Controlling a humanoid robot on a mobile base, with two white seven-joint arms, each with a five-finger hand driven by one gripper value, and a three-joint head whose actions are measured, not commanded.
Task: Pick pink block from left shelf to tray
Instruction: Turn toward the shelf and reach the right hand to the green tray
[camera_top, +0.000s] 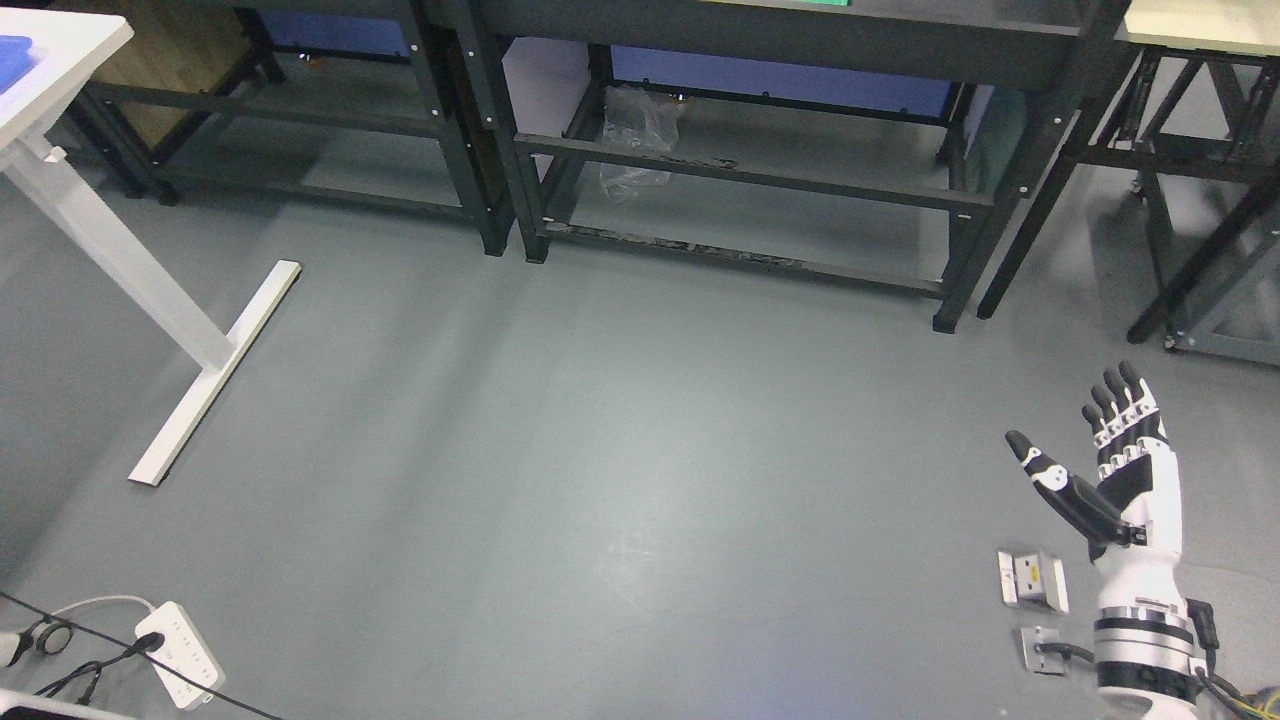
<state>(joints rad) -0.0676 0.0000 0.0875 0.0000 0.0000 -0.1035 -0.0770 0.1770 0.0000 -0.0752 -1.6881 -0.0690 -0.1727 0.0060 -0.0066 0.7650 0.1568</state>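
My right hand rises from the lower right corner over the grey floor, fingers straight and spread, thumb out to the left, holding nothing. No pink block shows anywhere in the head view. A blue tray-like thing peeks in on the white table at the top left corner. My left arm is out of view.
Dark metal shelf racks line the back, with a clear plastic bag on a lower shelf. The white table's leg and foot stand at left. A power strip with cables lies at lower left. Floor sockets sit by my right arm.
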